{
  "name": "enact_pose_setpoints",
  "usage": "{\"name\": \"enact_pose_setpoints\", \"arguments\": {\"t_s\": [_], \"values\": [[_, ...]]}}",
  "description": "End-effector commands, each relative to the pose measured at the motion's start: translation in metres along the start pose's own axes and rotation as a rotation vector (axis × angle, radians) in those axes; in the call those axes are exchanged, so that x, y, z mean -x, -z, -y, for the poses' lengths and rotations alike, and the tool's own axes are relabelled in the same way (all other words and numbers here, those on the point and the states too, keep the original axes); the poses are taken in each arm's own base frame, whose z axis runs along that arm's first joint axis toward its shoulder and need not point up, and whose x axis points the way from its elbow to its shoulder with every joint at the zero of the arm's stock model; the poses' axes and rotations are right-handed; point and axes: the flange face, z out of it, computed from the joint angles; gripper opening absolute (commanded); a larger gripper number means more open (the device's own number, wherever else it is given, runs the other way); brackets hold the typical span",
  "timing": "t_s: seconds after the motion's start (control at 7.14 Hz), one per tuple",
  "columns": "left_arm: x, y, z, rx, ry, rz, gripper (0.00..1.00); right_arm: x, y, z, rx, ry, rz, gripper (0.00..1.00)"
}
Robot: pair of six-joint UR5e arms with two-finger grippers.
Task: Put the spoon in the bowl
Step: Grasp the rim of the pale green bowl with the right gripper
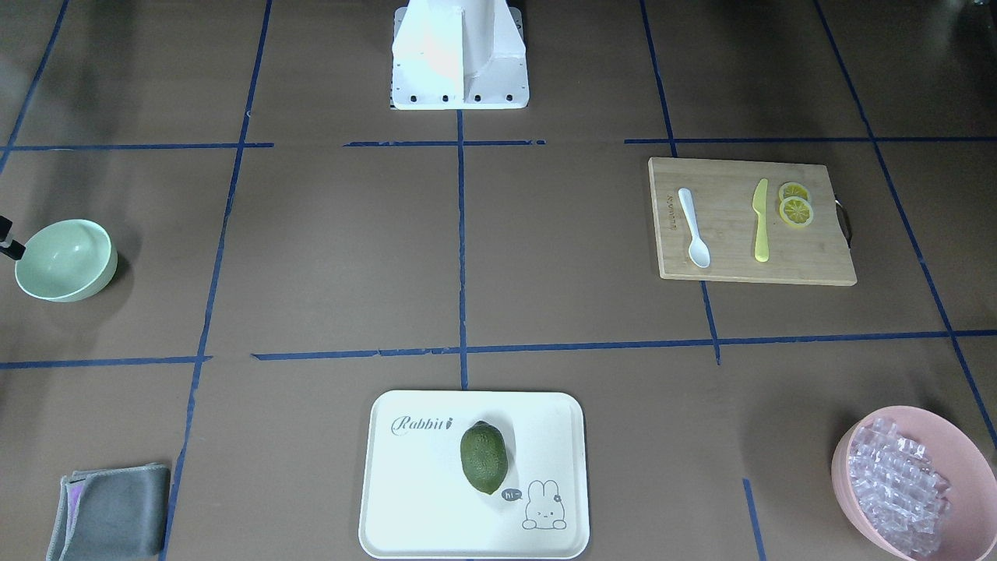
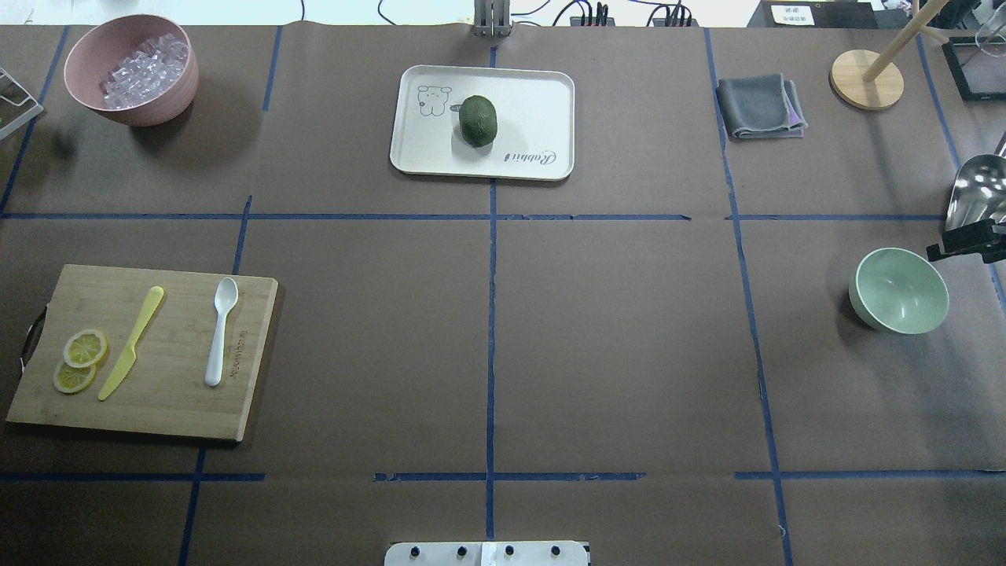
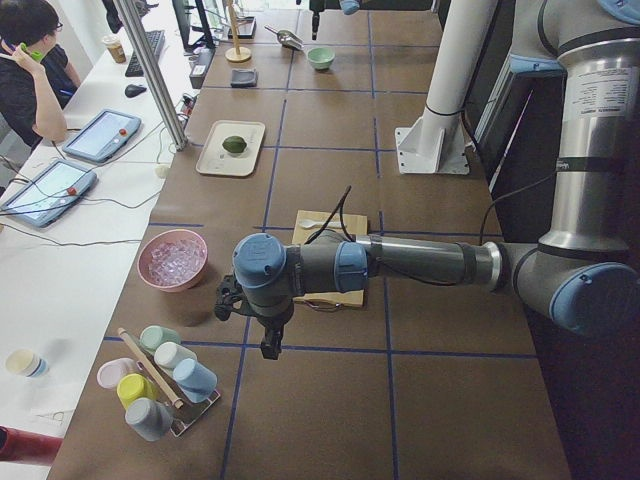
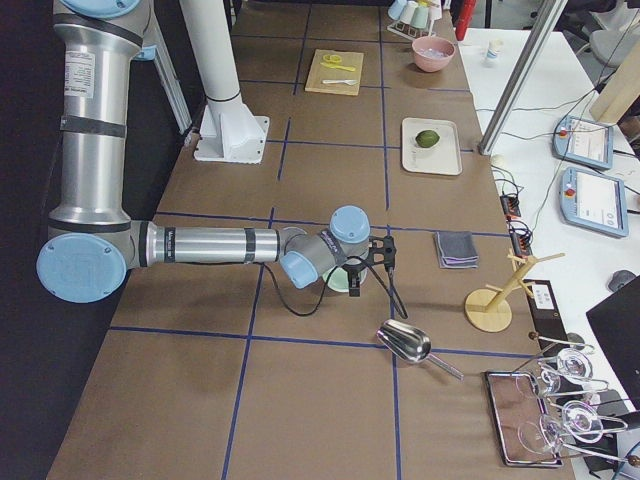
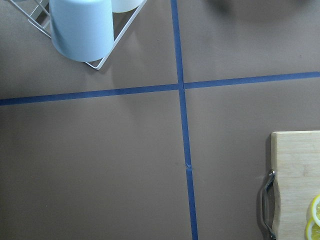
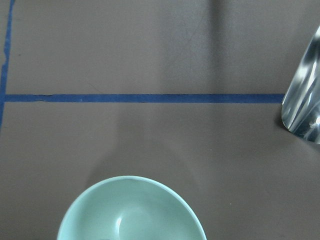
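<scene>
The white spoon (image 2: 220, 330) lies on a wooden cutting board (image 2: 173, 405) at the table's left, scoop pointing away from the robot; it also shows in the front view (image 1: 693, 227). The mint-green bowl (image 2: 900, 289) stands upright and empty at the far right, and shows in the front view (image 1: 66, 259) and the right wrist view (image 6: 131, 212). My right gripper (image 2: 955, 244) hovers just beyond the bowl's right rim, only partly in view; I cannot tell if it is open. My left gripper (image 3: 270, 348) hangs left of the board, seen only from the side.
A yellow knife (image 2: 130, 343) and lemon slices (image 2: 78, 360) share the board. A pink bowl of clear cubes (image 2: 130, 67), a white tray (image 2: 550, 118) with a green fruit, a grey cloth (image 2: 758, 106) and a metal scoop (image 2: 978, 189) lie further out. A cup rack (image 3: 160, 380) stands near the left gripper.
</scene>
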Motion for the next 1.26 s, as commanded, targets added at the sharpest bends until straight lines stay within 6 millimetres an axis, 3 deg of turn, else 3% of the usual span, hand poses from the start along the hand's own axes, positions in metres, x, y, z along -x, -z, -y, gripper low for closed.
{"name": "enact_pose_setpoints", "arguments": {"t_s": [0.0,0.42,0.56,0.7,0.84,1.12], "values": [[0.000,0.001,0.000,-0.002,-0.001,0.000,1.00,0.000,-0.031,-0.010,0.034,0.020,-0.040,1.00],[-0.007,0.007,0.001,-0.014,-0.013,0.003,1.00,0.002,-0.054,-0.021,0.085,0.033,-0.048,0.98],[-0.008,0.008,0.001,-0.016,-0.015,0.003,1.00,0.001,-0.056,-0.021,0.090,0.031,-0.049,0.73],[-0.009,0.008,0.001,-0.017,-0.016,0.003,1.00,0.005,-0.056,-0.018,0.087,0.040,-0.043,0.35],[-0.009,0.008,0.001,-0.017,-0.018,0.003,1.00,0.005,-0.055,-0.018,0.088,0.048,-0.040,0.04],[-0.013,0.012,0.000,-0.024,-0.024,0.005,1.00,0.006,-0.052,-0.020,0.087,0.040,-0.035,0.00]]}}
